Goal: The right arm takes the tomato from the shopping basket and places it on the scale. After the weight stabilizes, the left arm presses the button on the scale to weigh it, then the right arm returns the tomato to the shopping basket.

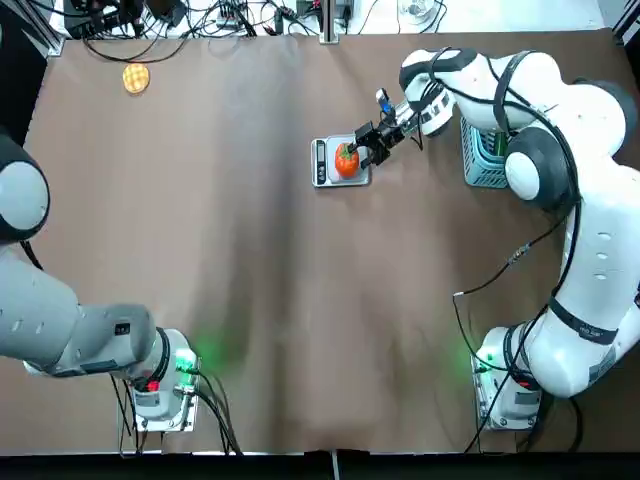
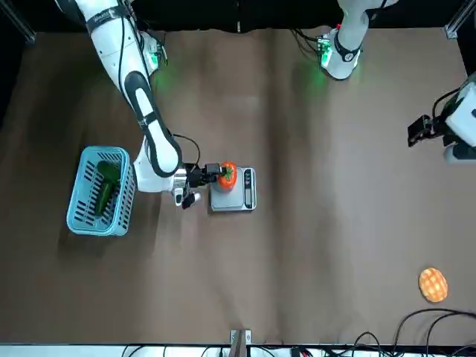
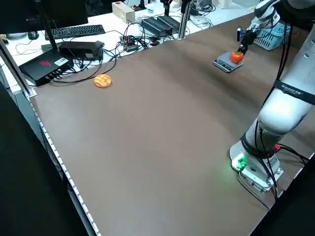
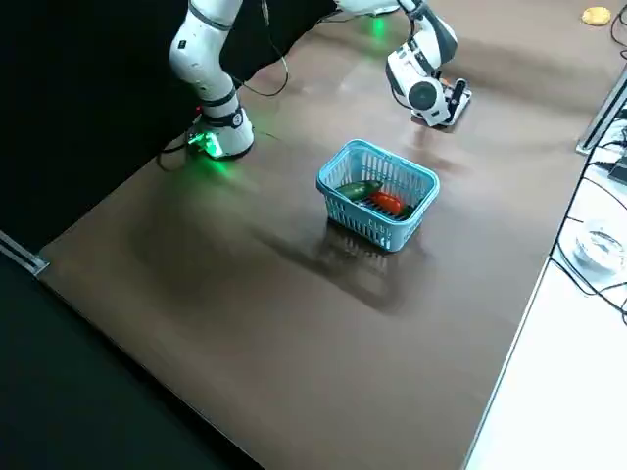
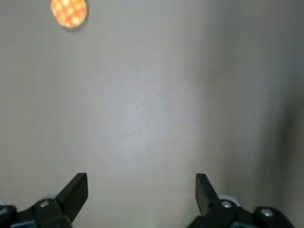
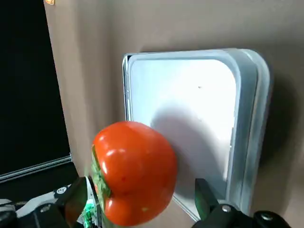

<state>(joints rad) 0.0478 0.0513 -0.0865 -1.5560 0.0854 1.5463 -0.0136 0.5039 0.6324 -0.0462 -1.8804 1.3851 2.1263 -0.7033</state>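
The orange-red tomato (image 1: 346,160) with a green stem cap sits on the silver scale (image 1: 322,168) at the table's middle back. My right gripper (image 1: 360,153) is low around it, open. In the right wrist view its fingers (image 6: 76,197) stand on either side of the tomato (image 6: 134,171) without touching it, over the scale (image 6: 190,95). The light-blue shopping basket (image 2: 98,190) stands to the right of the scale, partly under the right arm. My left gripper (image 2: 418,132) hangs open far to the left, over bare table, with nothing between its fingers.
A green vegetable (image 2: 104,186) and a red item (image 4: 388,203) lie in the basket. A yellow-orange waffle-like disc (image 1: 136,77) lies at the far left back. Cables and electronics (image 3: 64,54) line the table's back edge.
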